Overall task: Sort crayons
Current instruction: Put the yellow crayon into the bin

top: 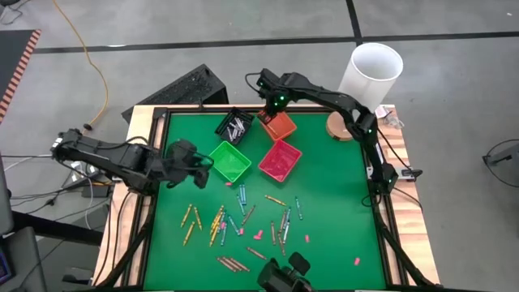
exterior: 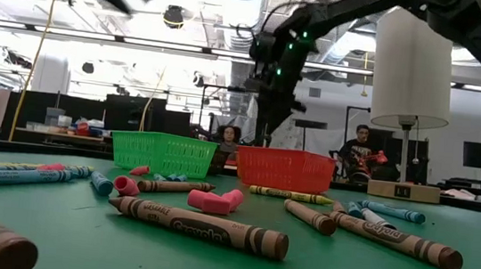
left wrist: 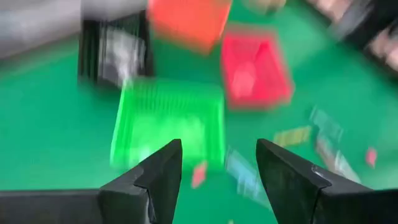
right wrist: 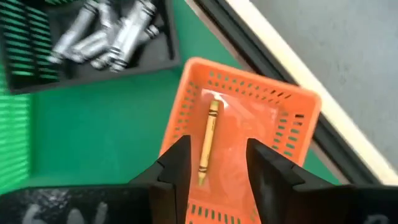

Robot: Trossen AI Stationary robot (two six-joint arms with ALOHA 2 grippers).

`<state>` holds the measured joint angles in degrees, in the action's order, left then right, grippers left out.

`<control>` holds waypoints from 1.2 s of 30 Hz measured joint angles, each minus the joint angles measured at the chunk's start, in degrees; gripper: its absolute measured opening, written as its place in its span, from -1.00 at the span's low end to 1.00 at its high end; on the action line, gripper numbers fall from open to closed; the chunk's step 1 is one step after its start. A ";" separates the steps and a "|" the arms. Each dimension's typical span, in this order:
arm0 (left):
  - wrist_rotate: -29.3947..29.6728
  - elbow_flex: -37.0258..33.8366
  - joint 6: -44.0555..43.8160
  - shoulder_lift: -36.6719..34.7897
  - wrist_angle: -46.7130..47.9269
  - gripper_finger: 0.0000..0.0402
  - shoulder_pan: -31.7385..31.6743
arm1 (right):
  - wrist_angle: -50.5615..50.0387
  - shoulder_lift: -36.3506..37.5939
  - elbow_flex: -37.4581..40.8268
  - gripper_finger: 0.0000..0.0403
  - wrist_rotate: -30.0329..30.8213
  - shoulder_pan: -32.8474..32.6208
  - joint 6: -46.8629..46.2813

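While the right gripper [right wrist: 211, 163] hung parted over the orange bin [right wrist: 286, 127]
A yellow crayon [right wrist: 208, 142] lay inside (unheld); the left gripper [left wrist: 219, 163] gaped empty.
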<state>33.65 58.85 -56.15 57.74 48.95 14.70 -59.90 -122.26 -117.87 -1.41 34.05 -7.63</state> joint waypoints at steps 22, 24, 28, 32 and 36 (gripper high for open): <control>-34.09 0.00 -25.83 20.28 19.69 -0.03 8.71 | -0.80 10.13 -10.12 -0.29 0.18 0.12 5.12; -35.27 -0.54 -24.76 21.66 16.46 -0.03 9.47 | -0.96 10.37 -10.12 -0.29 0.19 0.13 5.31; -36.34 -4.85 -25.44 22.57 7.50 -0.03 11.17 | -1.78 10.34 -10.12 -0.29 0.11 0.11 5.61; -36.20 -8.17 -29.58 22.51 7.16 -0.03 12.39 | -2.52 10.34 -10.12 -0.29 0.09 -0.42 5.90; -36.42 -10.24 -31.01 22.16 4.19 -0.03 13.97 | -2.45 10.32 -10.12 -0.29 0.07 -0.78 6.35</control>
<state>-2.77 48.61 -87.16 79.90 53.15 28.66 -62.35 -111.94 -127.98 -1.34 33.28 -1.29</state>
